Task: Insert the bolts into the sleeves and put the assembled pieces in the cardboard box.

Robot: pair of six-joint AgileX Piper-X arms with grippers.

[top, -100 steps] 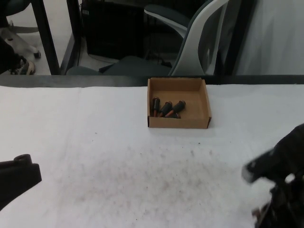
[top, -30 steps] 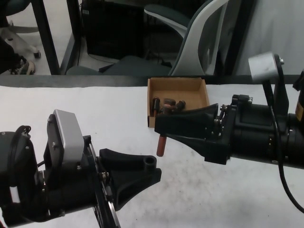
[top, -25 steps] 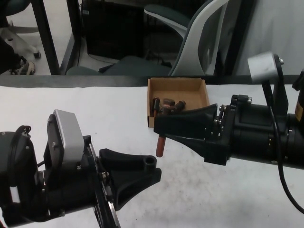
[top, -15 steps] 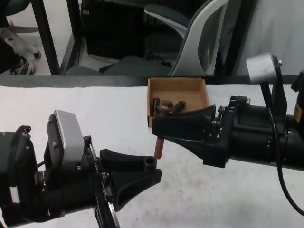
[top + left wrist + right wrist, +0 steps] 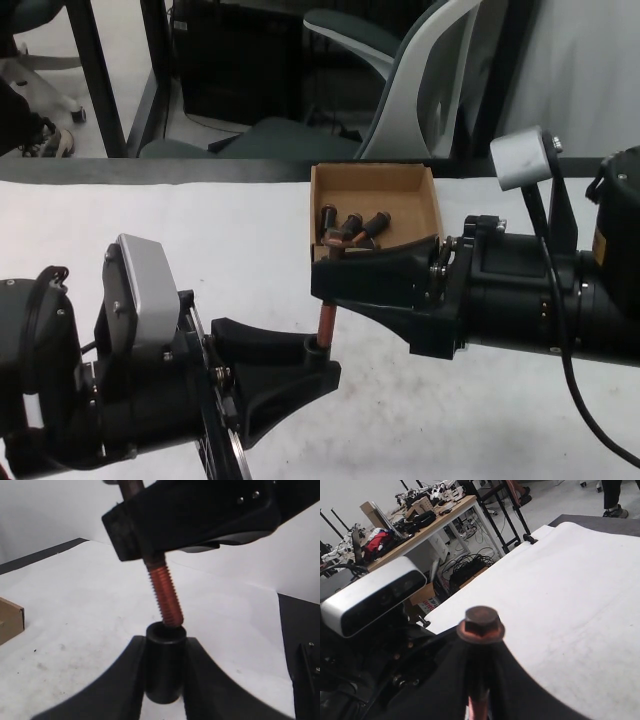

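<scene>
My left gripper (image 5: 316,352) is shut on a black sleeve (image 5: 164,669), held upright with its mouth facing up. My right gripper (image 5: 329,282) is shut on a copper-coloured bolt (image 5: 326,321) that hangs thread down. In the left wrist view the bolt's thread (image 5: 165,598) meets the sleeve's mouth at a slight tilt. The bolt's hex head (image 5: 481,624) stands above my right gripper (image 5: 480,656). The cardboard box (image 5: 372,178) sits at the far middle of the bench, with several assembled pieces (image 5: 350,228) lying inside.
White cloth (image 5: 220,240) covers the bench. Both arms fill the near half, the left arm's wrist camera (image 5: 372,600) facing the right gripper. A corner of the box (image 5: 10,619) lies beyond the sleeve. An office chair (image 5: 400,90) stands behind the bench.
My right gripper has carried the bolt down and leftward, so its tip has come from just right of the sleeve's mouth to the mouth itself. The left gripper has kept the sleeve nearly still.
</scene>
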